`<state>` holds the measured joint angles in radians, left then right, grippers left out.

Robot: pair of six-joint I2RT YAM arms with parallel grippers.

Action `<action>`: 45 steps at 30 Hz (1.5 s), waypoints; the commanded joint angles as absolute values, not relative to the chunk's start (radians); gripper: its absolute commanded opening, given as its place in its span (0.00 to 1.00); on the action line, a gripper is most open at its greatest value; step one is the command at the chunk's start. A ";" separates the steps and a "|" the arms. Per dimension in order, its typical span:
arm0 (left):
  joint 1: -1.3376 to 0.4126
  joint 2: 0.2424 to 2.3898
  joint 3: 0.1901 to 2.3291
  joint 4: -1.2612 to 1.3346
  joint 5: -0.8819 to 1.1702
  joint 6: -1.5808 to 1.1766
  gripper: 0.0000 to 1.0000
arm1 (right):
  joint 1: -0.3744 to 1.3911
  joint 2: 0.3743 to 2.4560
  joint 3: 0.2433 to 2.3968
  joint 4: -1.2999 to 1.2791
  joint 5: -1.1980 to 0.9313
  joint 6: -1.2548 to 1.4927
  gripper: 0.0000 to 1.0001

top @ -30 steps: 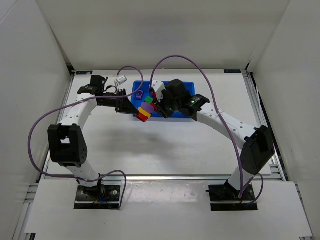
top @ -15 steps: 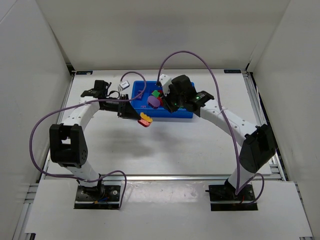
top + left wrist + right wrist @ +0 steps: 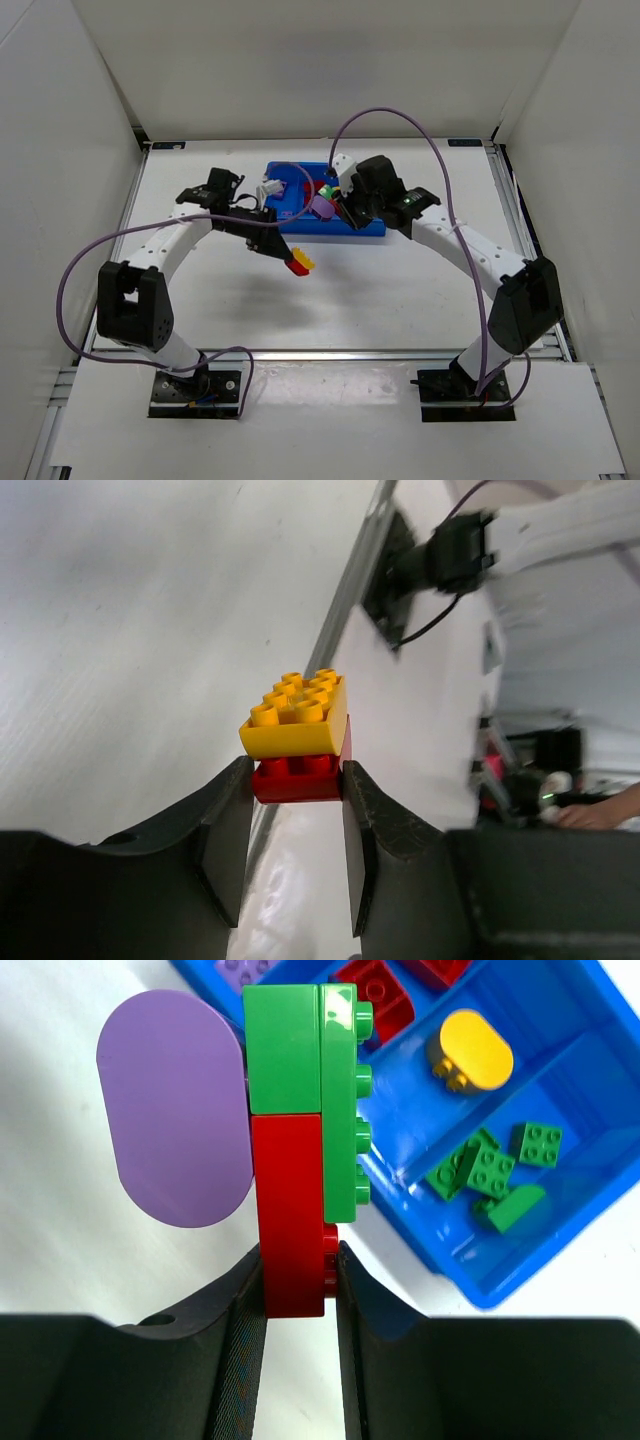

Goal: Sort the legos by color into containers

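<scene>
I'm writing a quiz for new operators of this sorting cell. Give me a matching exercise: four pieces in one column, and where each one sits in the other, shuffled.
Pieces
1. yellow brick
2. purple oval
3. yellow oval
4. green pieces

Places
A. loose in the blue tray, several together
B. on a red brick gripped by the left claw
C. loose in the tray, a single piece
D. against the green-and-red stack gripped by the right claw

Pairs: 1-B, 2-D, 3-C, 4-A

You ran this in a robotics lab cell: white panel walls (image 3: pixel 320 60) boxed in a white table (image 3: pixel 400 290), aluminium rail (image 3: pixel 330 353) along its front, purple cables (image 3: pixel 386 110) looped overhead
</scene>
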<state>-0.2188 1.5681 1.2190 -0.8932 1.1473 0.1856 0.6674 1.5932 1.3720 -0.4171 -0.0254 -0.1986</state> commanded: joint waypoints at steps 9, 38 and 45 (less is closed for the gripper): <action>-0.439 1.467 1.187 -0.934 0.643 0.429 0.24 | 0.637 1.408 1.238 -0.451 -0.025 -0.224 0.00; -0.221 1.690 1.434 -0.793 1.357 0.048 0.92 | 0.686 1.376 1.227 -0.431 -0.314 -0.227 0.00; -0.230 1.709 1.445 -0.793 1.339 0.044 0.92 | 0.729 1.397 1.256 -0.419 -0.299 -0.259 0.00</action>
